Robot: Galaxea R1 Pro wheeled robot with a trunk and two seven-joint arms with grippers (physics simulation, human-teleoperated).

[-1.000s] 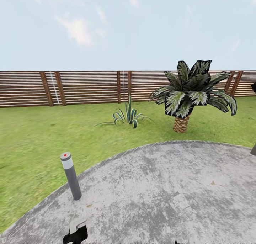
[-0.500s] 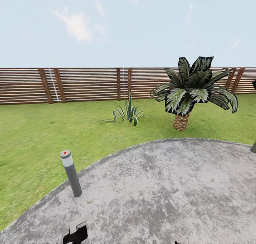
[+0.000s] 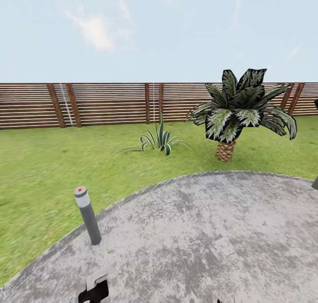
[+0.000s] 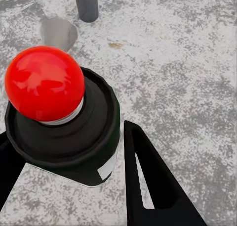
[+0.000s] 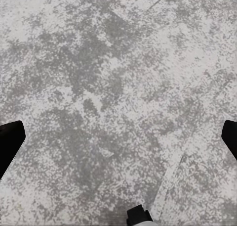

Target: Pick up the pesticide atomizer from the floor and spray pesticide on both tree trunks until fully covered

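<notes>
unlabelled grey bollard [image 3: 87,215] with red dot on paving [image 3: 198,241]; both arms' fingers [image 5: 11,142] apart

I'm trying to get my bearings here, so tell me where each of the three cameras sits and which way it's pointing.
Head view: high on the robot, facing forward over the grey paved patch to the lawn, fence and short palm; the left gripper peeks in at the bottom edge.
Left wrist view: looks down along a dark finger, past a red-knobbed black part, at the paving.
Right wrist view: looks down at paving between two dark fingertips.
Shared: the bollard stands in both head and left wrist views.
</notes>
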